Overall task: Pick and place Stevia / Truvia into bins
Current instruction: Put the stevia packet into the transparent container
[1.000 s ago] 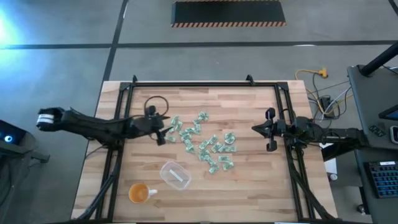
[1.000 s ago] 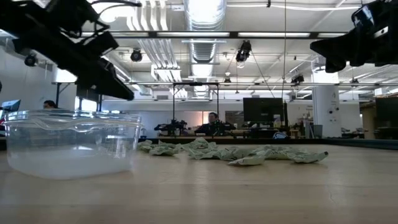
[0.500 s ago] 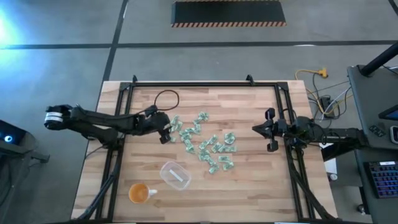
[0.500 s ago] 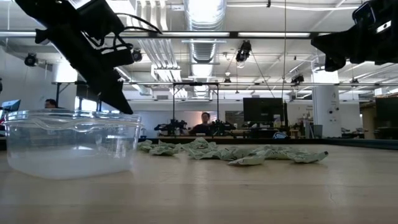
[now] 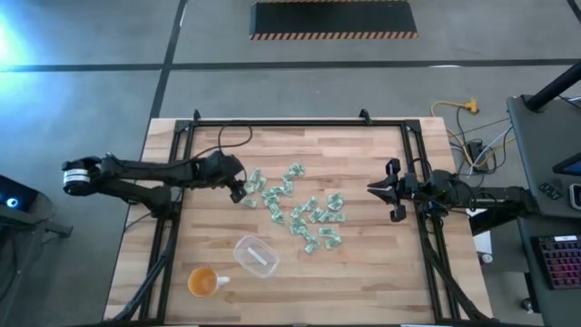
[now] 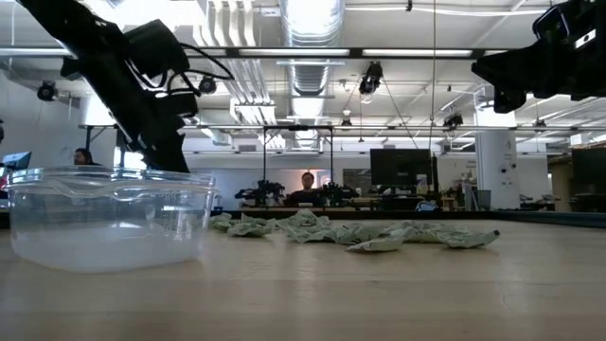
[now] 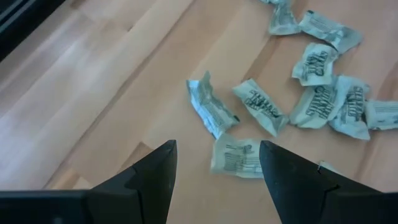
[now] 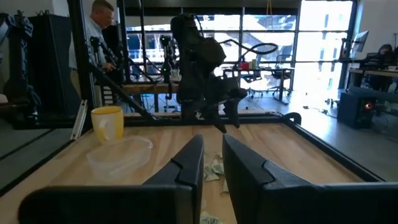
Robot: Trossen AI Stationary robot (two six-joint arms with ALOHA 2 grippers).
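Note:
Several pale green and white Stevia packets (image 5: 295, 207) lie scattered flat on the wooden table (image 5: 363, 272), around its middle. The clear bin (image 5: 256, 256) stands on the table nearer the front edge. It shows large at the left of the low view as bin (image 6: 109, 218). My left gripper (image 5: 241, 189) hangs open above the left end of the scatter, slanting down. In its wrist view the packets (image 7: 236, 157) lie beyond the left gripper (image 7: 217, 146), untouched. My right gripper (image 5: 386, 189) waits above the table's right side. A narrow gap shows between the right gripper's (image 8: 212, 163) fingers.
An orange cup (image 5: 205, 282) with a handle stands at the front left, near the bin. A black metal frame (image 5: 272, 123) runs around the table top. Bare wood lies along the front right and the far side. People sit in the room behind the table.
My left gripper has tipped more steeply downward and rolled while shifting a little over the left end of the packet scatter, still open. The cable loop behind its wrist has shifted along with it. The packets and the bin have not moved.

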